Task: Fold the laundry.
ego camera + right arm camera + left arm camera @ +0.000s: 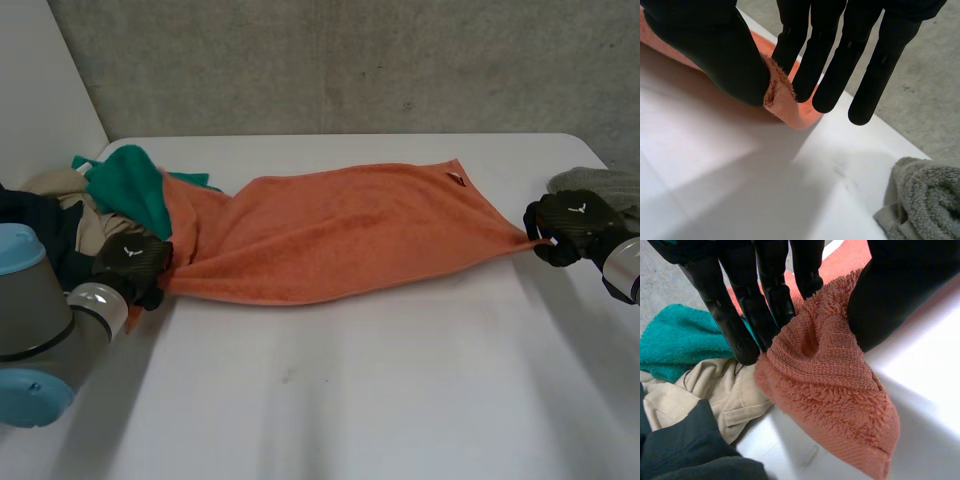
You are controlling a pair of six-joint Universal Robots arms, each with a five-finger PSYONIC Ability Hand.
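Note:
An orange towel (340, 235) lies stretched across the white table (350, 400) between both hands. My left hand (135, 262) pinches the towel's near left corner (825, 385) between thumb and fingers (765, 305), with the corner bunched under the palm. At the opposite end, my right hand (565, 228) pinches the near right corner (782, 97) between its thumb and straight fingers (825, 65), held just above the table. The towel is pulled taut along its near edge.
A laundry pile sits at the table's left: a teal towel (130, 185), a beige garment (705, 390) and a dark garment (685, 450). A grey towel (605, 185) lies at the right edge, beside my right hand (925, 200).

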